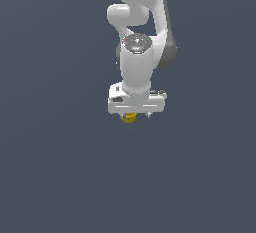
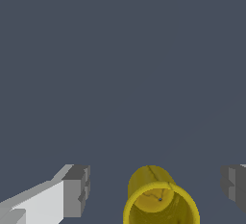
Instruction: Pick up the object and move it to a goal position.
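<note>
Yellow cup point(image 2: 161, 204) — between spread gripper point(image 2: 156, 189) fingers.

I am getting the exterior view from high up and some way off, looking steeply down on the arm point(image 1: 142, 42) over a plain dark ground. The wrist view is sitting close, looking past the pincer point(image 2: 156, 189), its two fingers point(image 2: 77, 189) framing the yellow cup point(image 2: 161, 204). Both views are sharing that cup point(image 1: 129, 118) and the pincer point(image 1: 135, 113), small in the exterior view.
</note>
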`<state>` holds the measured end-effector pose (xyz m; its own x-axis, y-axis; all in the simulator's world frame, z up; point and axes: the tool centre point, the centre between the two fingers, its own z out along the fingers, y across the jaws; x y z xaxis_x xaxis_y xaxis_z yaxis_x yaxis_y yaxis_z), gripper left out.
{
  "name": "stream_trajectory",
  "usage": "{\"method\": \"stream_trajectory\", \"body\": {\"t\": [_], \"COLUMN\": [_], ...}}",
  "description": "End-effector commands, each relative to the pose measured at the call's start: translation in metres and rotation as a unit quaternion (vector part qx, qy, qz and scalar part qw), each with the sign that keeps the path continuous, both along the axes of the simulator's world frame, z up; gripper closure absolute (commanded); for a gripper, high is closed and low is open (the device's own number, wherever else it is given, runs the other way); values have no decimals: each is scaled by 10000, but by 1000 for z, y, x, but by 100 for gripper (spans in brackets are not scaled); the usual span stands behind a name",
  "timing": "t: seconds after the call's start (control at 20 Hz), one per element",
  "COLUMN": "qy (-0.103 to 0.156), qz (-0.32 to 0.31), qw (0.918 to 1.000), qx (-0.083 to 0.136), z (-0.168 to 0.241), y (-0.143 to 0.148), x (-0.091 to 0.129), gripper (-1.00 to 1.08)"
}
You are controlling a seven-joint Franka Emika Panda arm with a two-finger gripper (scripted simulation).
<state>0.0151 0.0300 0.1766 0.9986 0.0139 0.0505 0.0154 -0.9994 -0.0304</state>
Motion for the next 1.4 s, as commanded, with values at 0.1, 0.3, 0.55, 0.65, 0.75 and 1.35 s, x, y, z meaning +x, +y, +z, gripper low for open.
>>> {"method": "stream_trajectory", "body": {"t": [0.1,0.3,0.55,0.65,0.75,1.35], "qy": [-1,-4,-1,7,18,123], "qz": [8,51,59,76,101,418], "qw": [10000,10000,10000,10000,9999,9983], "qx": [0,-2,6,23,49,390], "z": [1,4,3,2,-1,-30], "y": [-1,-4,-5,-6,-8,-34], "x": [0,2,1,0,-2,-31], "gripper": [-20,-20,-20,-20,-20,-20]}}
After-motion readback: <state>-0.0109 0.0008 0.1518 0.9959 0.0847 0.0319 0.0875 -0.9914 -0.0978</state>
